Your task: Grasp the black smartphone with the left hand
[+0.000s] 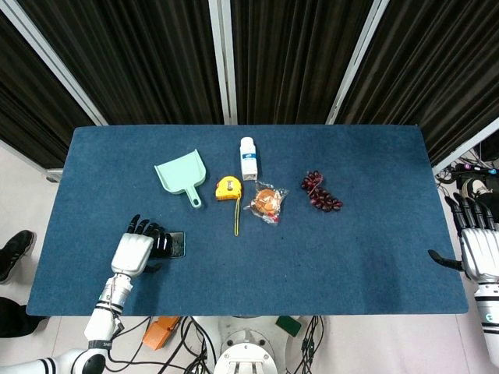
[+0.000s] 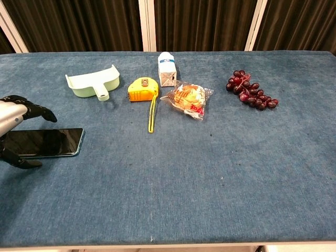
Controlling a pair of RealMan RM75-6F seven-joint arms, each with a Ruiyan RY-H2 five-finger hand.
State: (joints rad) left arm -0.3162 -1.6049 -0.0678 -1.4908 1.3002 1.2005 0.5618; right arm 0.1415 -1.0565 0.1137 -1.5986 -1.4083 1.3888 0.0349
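Now your left hand (image 1: 137,248) hovers wide over the left end of the black smartphone (image 2: 50,142), fingers past its far edge and thumb at its near edge, apparently ready to pinch. Your right hand (image 1: 475,249) waits spread and empty beyond the table's (image 1: 359,257) right edge.

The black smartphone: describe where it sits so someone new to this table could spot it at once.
Start at the blue table and go to its near left corner, well in front of the mint dustpan. There the black smartphone lies flat, with the left hand poised over its outer end. It is the only dark, glossy, flat rectangle; its neighbours are coloured and bulkier.
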